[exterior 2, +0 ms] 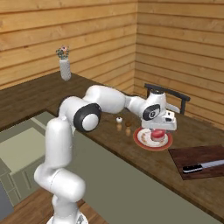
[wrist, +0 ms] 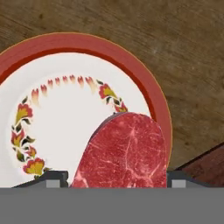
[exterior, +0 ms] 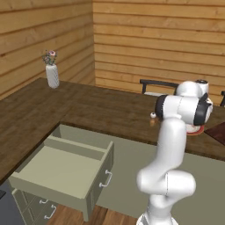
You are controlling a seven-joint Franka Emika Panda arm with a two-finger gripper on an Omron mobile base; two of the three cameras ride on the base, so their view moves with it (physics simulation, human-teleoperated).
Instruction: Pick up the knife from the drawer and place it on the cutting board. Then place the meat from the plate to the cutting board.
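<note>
Knife (exterior 2: pixel 203 166) already on cutting board (exterior 2: pixel 192 154). Hand (exterior 2: pixel 159 130) low over meat (wrist: pixel 124 151) on plate (wrist: pixel 148 94), fingers astride; grip unclear. Close squarely, lift straight.

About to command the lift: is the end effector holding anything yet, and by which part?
Cannot tell. The end effector straddles the meat on the plate, one fingertip at each side, but contact with the meat isn't visible.

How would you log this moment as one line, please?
knife: on cutting board | gripper: open, straddling meat | meat: on plate | drawer: open
</note>
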